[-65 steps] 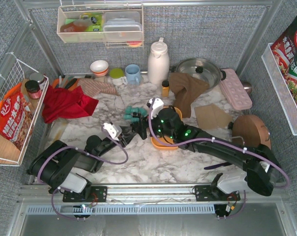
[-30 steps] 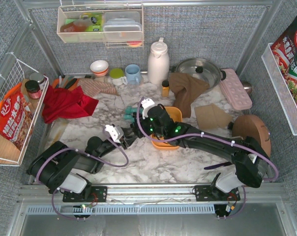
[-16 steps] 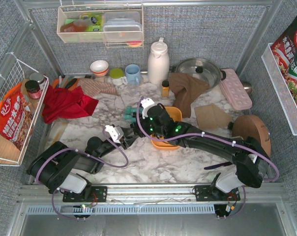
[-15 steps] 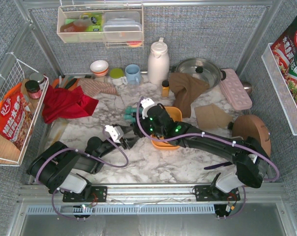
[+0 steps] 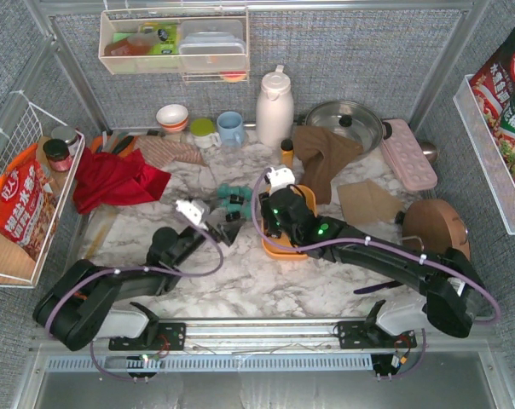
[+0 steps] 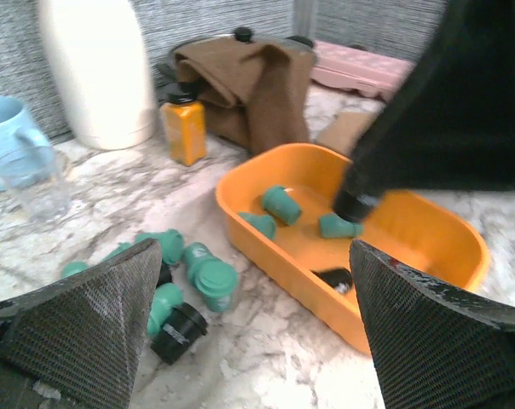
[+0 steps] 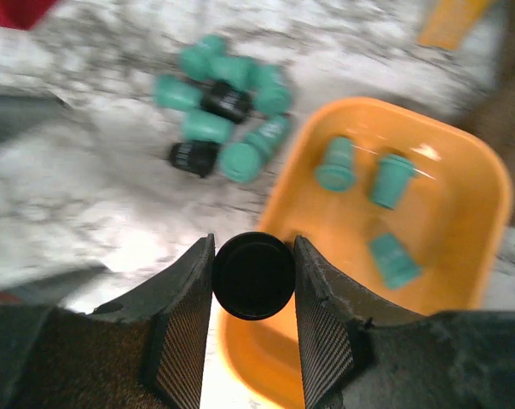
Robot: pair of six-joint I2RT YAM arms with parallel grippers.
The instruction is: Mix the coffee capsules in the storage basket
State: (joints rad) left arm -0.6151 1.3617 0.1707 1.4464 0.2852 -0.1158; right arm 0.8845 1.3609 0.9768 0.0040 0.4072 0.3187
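Between my right fingers (image 7: 185, 315), nearest the wrist camera, I am pinching one black tapered coffee capsule (image 7: 253, 274), hanging just above the near rim of the shallow orange plastic storage basket (image 7: 475, 170). To do this drop well, I judge I should be carrying it further in over the basket floor. I should be lowering it close before parting the fingers, so it lands among the teal ones rather than bouncing off the rim.

My left fingers (image 6: 78, 332) are spread wide, holding nothing, facing the basket. Inside it I am counting three teal-green capsules (image 7: 334, 166). A dark shape by its front wall may be another black one; I cannot tell.

Beyond, on the white marble worktop (image 7: 95, 213), a heap of loose capsules (image 7: 208, 126) is lying: about six teal, two black.
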